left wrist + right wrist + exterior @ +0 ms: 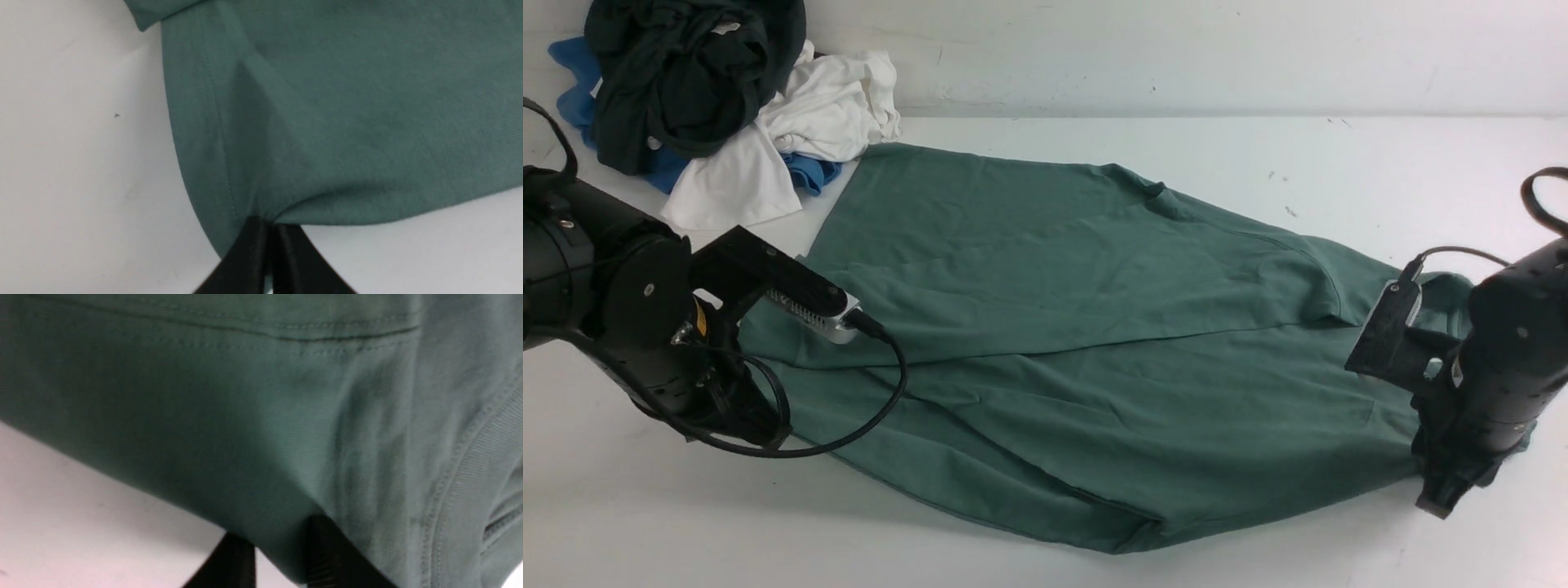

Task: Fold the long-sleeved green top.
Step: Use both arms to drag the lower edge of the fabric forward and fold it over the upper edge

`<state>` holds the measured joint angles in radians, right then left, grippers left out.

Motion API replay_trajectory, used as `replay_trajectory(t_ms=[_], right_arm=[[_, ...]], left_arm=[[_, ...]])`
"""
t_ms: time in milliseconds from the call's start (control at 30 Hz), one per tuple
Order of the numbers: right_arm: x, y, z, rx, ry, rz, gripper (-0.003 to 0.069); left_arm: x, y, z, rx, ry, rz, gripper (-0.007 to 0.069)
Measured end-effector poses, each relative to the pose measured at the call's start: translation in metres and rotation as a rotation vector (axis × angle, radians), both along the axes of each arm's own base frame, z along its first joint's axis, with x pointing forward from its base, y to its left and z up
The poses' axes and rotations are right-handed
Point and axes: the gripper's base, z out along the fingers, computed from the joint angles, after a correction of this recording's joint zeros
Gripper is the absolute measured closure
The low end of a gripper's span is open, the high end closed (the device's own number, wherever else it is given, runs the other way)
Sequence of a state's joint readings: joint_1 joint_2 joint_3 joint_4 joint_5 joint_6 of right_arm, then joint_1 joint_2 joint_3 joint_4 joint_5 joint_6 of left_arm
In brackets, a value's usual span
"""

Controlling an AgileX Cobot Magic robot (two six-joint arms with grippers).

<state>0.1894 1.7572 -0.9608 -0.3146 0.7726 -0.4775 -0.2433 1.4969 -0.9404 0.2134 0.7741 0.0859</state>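
The green long-sleeved top (1078, 343) lies spread across the white table, its far part folded over the near part along a diagonal crease. My left gripper (267, 222) is shut on the top's stitched hem edge (212, 122) at the garment's left end, where the left arm (645, 327) stands low. At the right end my right gripper (282, 535) has a thick fold of the green cloth between its two fingers, close to the ribbed collar (482, 465). In the front view its tip (1441, 494) points down at the table beside the cloth.
A heap of other clothes sits at the back left against the wall: a black garment (686, 73), a white one (809, 114) and a blue one (809, 171). The white one touches the top's far left corner.
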Motion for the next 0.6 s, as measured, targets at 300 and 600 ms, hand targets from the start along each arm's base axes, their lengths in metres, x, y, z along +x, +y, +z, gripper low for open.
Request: replay_trajectory(t_ms=[300, 600], right_arm=[[-0.016, -0.029, 0.079, -0.068, -0.307, -0.249, 0.0659], [0.026, -0.037, 0.111, 0.101, -0.560, -0.251, 0.0659]], left_arm=[[-0.028, -0.001, 0.076, -0.153, -0.192, 0.013, 0.0623], [0.056, -0.021, 0.107, -0.226, -0.376, 0.068, 0.0623]])
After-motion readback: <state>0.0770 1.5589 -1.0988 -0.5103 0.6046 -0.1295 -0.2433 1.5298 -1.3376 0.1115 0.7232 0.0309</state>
